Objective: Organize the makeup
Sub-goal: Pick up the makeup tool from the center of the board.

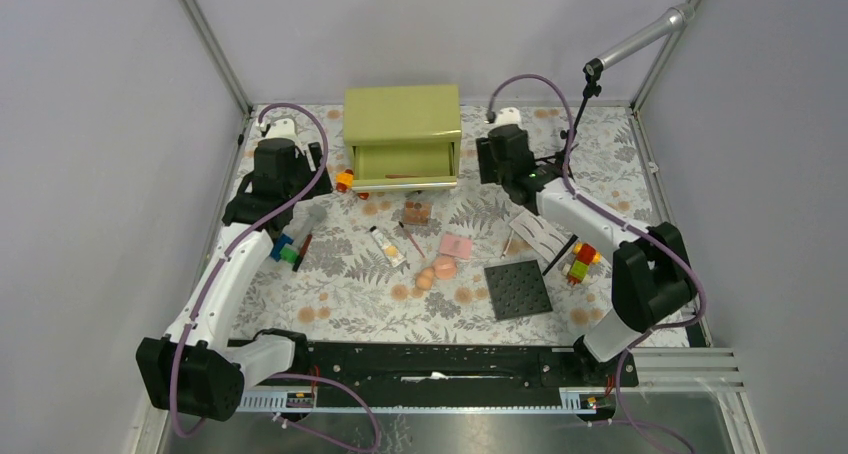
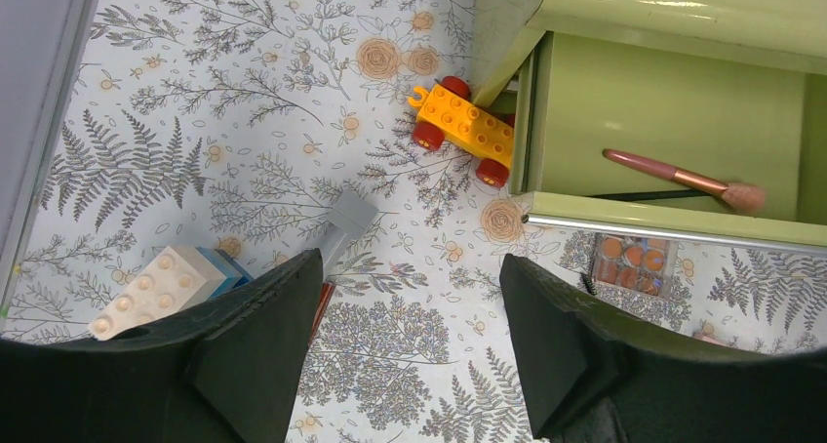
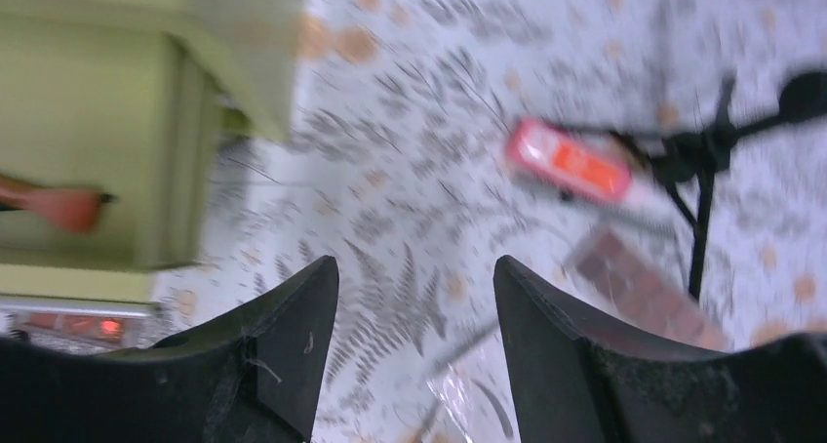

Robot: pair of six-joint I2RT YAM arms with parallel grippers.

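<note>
- You are looking at an early stage of the tidying. The drawer (image 1: 405, 161) of the green box (image 1: 403, 114) is standing open. One brush (image 2: 683, 178) is lying inside it, beside a thin dark stick too slight to identify.
- Most of the makeup is lying out on the surface (image 1: 330, 304) in front of the drawer. The palette (image 1: 417, 209) is sitting nearest the drawer. Further forward are the cream tube (image 1: 388, 246), the compact (image 1: 455, 244) and two sponges (image 1: 444, 267), which are touching each other.
- The red tube (image 3: 571, 162) is showing, blurred, in your right wrist view only. It is resting on the surface to the right of the box.
- Your left hand (image 2: 410, 336) is hovering over the surface left of the drawer, near the car (image 2: 463, 131). Its jaws are standing wide apart with nothing between them.
- Your right hand (image 3: 414, 350) is hanging just right of the box. Its jaws are likewise parted and are gripping nothing.
- Judging by this layout, you are sitting near the start of the task. One or perhaps two items are stowed, and at least six are waiting on the surface.
- The car, the plate (image 1: 518, 289) and the bricks (image 1: 580, 262) are not makeup, so you are probably leaving them where they are lying.
</note>
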